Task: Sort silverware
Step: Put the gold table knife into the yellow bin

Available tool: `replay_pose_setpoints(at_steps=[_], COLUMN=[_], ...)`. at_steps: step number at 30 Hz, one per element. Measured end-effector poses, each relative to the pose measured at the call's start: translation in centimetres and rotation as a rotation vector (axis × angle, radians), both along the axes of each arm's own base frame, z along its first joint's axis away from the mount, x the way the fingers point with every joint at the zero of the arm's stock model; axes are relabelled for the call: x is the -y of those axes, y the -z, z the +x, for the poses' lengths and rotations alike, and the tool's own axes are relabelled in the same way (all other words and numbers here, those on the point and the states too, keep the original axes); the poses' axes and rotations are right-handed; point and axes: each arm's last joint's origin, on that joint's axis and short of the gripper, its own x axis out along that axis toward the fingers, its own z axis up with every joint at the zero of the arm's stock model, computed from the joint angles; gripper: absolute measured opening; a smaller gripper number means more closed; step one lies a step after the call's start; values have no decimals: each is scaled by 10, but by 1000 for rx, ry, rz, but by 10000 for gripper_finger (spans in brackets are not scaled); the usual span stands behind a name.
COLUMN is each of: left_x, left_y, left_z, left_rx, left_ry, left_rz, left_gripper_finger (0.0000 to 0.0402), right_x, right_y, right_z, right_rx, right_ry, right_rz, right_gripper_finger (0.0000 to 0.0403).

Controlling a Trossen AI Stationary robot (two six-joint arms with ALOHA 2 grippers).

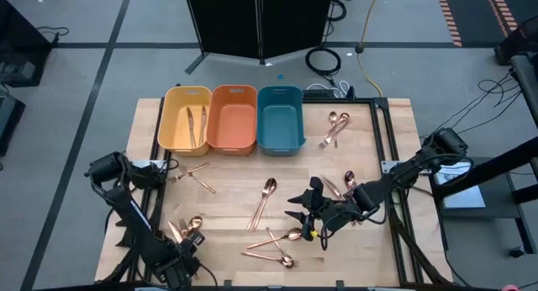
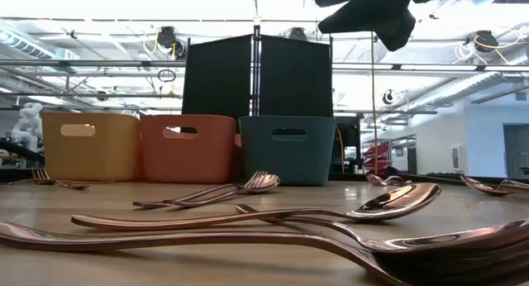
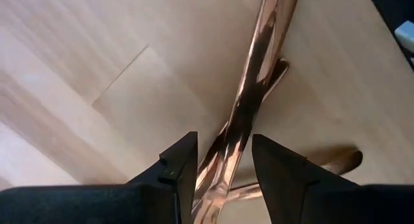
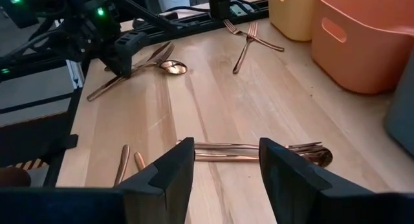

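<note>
The left gripper point(image 3: 223, 169), low at the bench's point(image 1: 235, 177) front left corner, has its jaws open around crossed silverware point(image 3: 255, 88). The right gripper point(image 4: 226, 162) hovers with open jaws above spoons point(image 1: 282, 240) near the front centre. More pieces lie scattered; knives point(image 1: 196, 123) rest in the yellow bin point(image 1: 172, 131).

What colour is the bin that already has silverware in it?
Yellow bin; best seen in the high view.

Three bins point(image 1: 233, 117) behind; silverware point(image 1: 267, 198) scattered before them.
</note>
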Motion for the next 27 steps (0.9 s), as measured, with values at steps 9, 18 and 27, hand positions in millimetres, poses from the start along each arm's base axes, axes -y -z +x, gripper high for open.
replay_pose_setpoints(at_steps=[9, 18, 27], left_x=[5, 5, 6], left_y=[13, 12, 7], left_z=[2, 2, 3], left_rx=[-29, -38, -48], left_ry=[57, 64, 110], left_rz=[6, -8, 19], left_gripper_finger=[142, 65, 25], right_x=[0, 0, 0], right_y=[0, 0, 0], right_z=[0, 0, 0], right_rx=[-1, 0, 0], right_ry=[0, 1, 1], right_rz=[-6, -11, -11], right_gripper_finger=[164, 164, 164])
